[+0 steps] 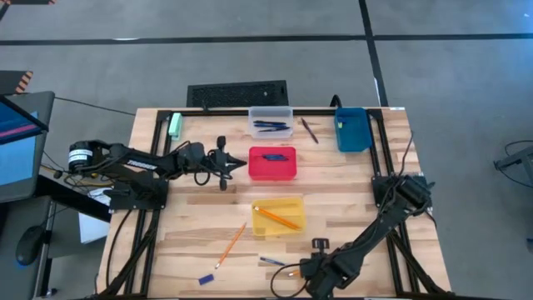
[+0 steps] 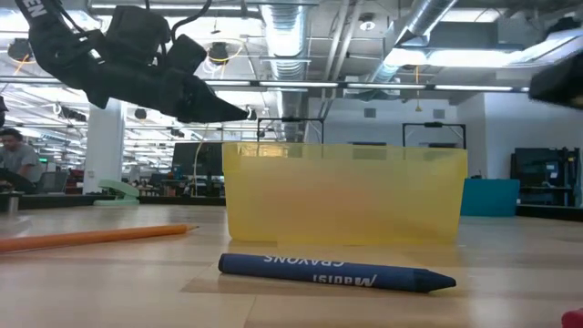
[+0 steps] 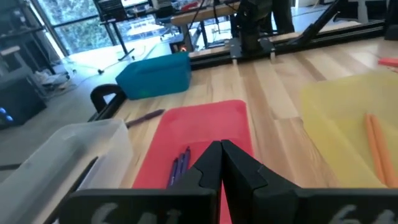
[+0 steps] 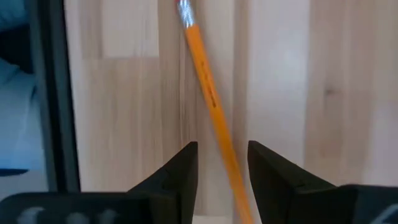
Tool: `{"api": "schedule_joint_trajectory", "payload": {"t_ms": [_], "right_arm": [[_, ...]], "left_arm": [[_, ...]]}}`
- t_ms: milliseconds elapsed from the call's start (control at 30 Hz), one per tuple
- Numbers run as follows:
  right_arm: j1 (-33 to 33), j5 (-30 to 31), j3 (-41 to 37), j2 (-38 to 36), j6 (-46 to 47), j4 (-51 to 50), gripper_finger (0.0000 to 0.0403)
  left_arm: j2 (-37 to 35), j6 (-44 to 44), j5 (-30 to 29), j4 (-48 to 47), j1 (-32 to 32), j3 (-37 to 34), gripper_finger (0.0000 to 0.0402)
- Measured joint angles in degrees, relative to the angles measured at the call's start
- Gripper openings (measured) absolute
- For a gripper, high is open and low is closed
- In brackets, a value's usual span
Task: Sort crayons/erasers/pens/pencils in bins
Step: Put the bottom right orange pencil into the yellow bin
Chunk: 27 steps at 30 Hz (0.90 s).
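Observation:
My right gripper (image 4: 221, 165) is open near the table's front edge and points down. One finger stands on each side of a loose orange pencil (image 4: 208, 93), also seen as pencil (image 1: 275, 264); I see no touch. My left gripper (image 1: 223, 162) hovers shut and holds nothing beside the red bin (image 1: 272, 163), where blue crayons (image 3: 180, 163) lie. The yellow bin (image 1: 278, 215) holds pencils (image 1: 276, 218). Dark pens lie in the clear bin (image 1: 271, 122). The blue bin (image 1: 352, 129) stands at the far right. A small blue-sleeved eraser lies at the near left.
Another pencil (image 1: 231, 245) and a blue crayon (image 1: 205, 278) lie loose at the near left. A dark pen (image 1: 310, 130) lies between the clear and blue bins. A pale green block (image 1: 175, 125) sits at the far left corner. Black frame rails run along the table's sides.

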Motion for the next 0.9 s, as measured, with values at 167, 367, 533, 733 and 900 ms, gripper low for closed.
{"api": "schedule_joint_trajectory", "payload": {"t_ms": [167,367,533,733,900], "right_arm": [[-0.02,-1.25,0.13,1.77,0.40,-0.09,0.0135],[-0.58,-0.75,0.08,1.83,-0.51,-0.77,0.0128],[-1.67,-0.53,-0.09,1.83,-1.34,-2.94,0.0115],[-3.19,-0.80,-0.99,1.64,-2.27,-2.64,0.0096],[-4.10,-1.43,-1.01,1.65,-3.16,-3.35,0.0080]], "left_arm": [[0.00,-0.38,-0.03,0.18,0.04,0.00,0.0000],[0.00,-1.27,-0.04,-3.34,0.04,0.02,0.0000],[0.00,-1.40,-0.46,-4.79,0.01,0.02,0.0000],[0.00,-1.16,-0.67,-4.57,-1.02,0.02,0.0000],[0.00,-0.42,-0.74,-2.10,-1.59,0.02,0.0000]]}}
